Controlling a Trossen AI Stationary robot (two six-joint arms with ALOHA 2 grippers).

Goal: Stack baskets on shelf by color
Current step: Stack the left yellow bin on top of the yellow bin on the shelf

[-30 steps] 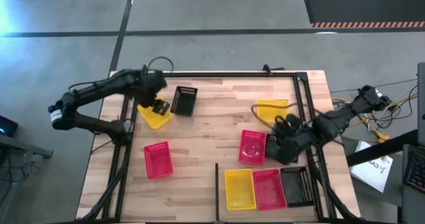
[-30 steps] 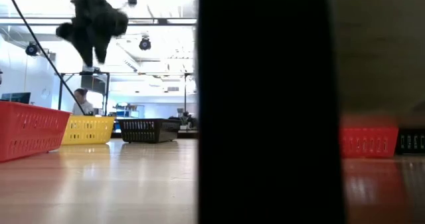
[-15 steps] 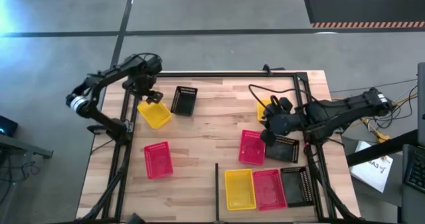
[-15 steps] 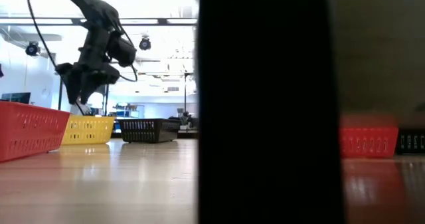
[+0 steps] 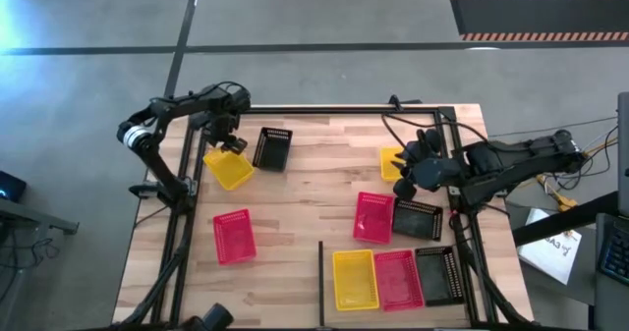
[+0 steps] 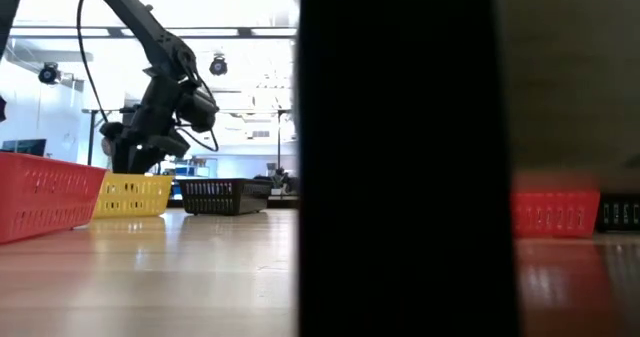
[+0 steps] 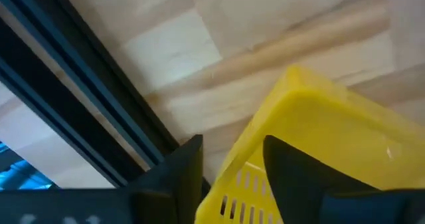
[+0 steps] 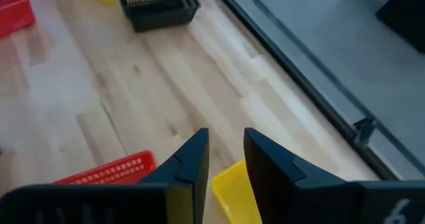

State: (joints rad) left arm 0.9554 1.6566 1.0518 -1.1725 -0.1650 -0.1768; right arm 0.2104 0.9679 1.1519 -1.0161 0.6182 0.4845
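My left gripper (image 5: pixel 224 146) (image 6: pixel 125 162) is down at the far-left corner of a yellow basket (image 5: pixel 231 169) (image 7: pixel 319 131) that rests flat on the table. It is open, with one finger outside the basket wall and one inside. I cannot tell whether either finger touches it. My right gripper (image 5: pixel 405 169) (image 8: pixel 226 134) hovers open, with a narrow gap, over a second yellow basket (image 5: pixel 393 158) (image 8: pixel 232 184) near the far right. A black basket (image 5: pixel 417 219) lies beside a red one (image 5: pixel 373 216). The shelf patch (image 5: pixel 324 306) holds a yellow (image 5: pixel 355 278), a red (image 5: pixel 398 277) and a black basket (image 5: pixel 437 274) side by side.
Another black basket (image 5: pixel 272 148) (image 6: pixel 225 194) sits just right of the left yellow one. A red basket (image 5: pixel 234 236) (image 6: pixel 45 192) lies near the left edge. Black frame rails (image 5: pixel 182 203) run along the table's sides. Bare wood lies in the middle (image 5: pixel 305 193).
My left gripper came down from high above onto the far-left corner of the yellow basket. My right gripper moved away from the black basket toward the far edge, over the right yellow basket. The black basket stays flat beside the red one.
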